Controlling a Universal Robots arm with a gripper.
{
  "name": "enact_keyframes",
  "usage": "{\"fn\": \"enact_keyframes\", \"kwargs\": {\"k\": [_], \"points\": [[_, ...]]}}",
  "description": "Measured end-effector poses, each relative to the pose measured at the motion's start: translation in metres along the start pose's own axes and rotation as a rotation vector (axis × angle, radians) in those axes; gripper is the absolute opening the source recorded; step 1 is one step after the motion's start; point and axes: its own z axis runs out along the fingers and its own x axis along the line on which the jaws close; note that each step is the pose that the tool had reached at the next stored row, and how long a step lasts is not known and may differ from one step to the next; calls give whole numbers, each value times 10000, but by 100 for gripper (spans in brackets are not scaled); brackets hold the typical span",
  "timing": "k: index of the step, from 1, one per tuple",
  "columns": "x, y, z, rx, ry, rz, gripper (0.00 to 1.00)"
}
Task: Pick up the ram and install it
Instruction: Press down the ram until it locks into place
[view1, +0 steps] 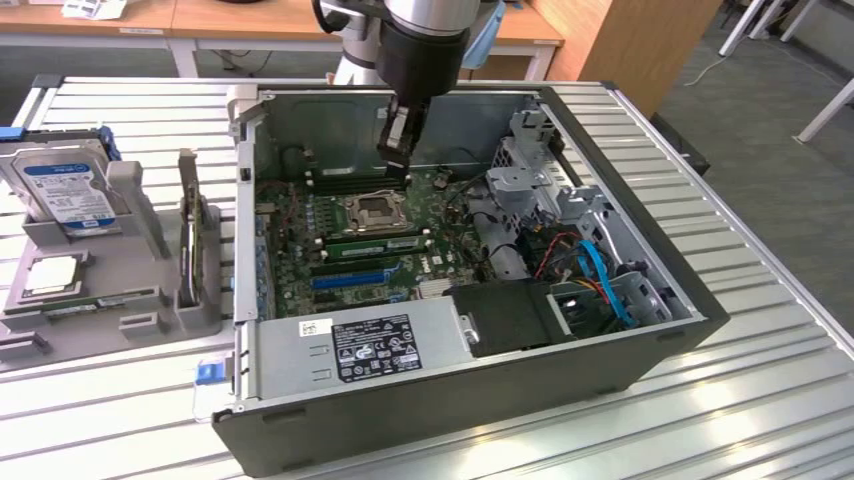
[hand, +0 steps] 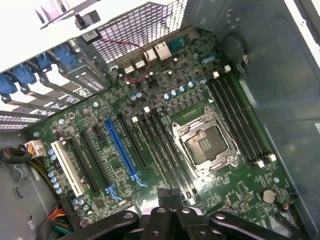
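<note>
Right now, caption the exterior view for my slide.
Robot hand, shut, lowered inside the open computer case above the motherboard, near the empty processor socket.

This is looking like a robotics or electronics lab set up for computer assembly. An open desktop computer case (view1: 534, 330) is lying on its side on a ribbed metal workbench (view1: 747, 330), exposing its motherboard (view1: 360, 235) and power supply (view1: 360, 345). Beside it, toward the exterior view's left, a grey fixture (view1: 127, 290) is holding spare parts: a hard drive (view1: 60, 185) with a blue label and a processor chip (view1: 51, 272). A robot arm (view1: 420, 50) is reaching down into the case. Behind the bench, wooden desks (view1: 267, 20) are standing on a grey carpeted floor (view1: 767, 90), giving the room an office-like research feel.
</note>
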Motion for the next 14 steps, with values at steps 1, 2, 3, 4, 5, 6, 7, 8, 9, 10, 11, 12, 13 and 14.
{"fn": "enact_keyframes", "kwargs": {"k": [1, 2, 3, 4, 5, 6, 7, 8, 9, 10, 11, 12, 13, 14], "points": [[1, 0, 0, 2, -5, 78, 10], [1, -1, 0, 3, -9, 160, 10], [2, -1, 0, 5, -13, 239, 10], [2, -2, 0, 6, -16, 317, 10], [3, -2, 0, 8, -21, 398, 10], [3, -2, 0, 10, -25, 476, 10], [3, -2, 0, 11, -29, 552, 10], [3, -3, 0, 13, -32, 626, 10], [4, -3, 0, 15, -37, 702, 10], [4, -3, 0, 17, -40, 782, 10], [4, -3, 0, 18, -44, 860, 10], [4, -4, 0, 20, -48, 930, 10], [5, -3, 0, 21, -52, 1005, 10], [5, -3, 0, 23, -56, 1077, 10]]}}
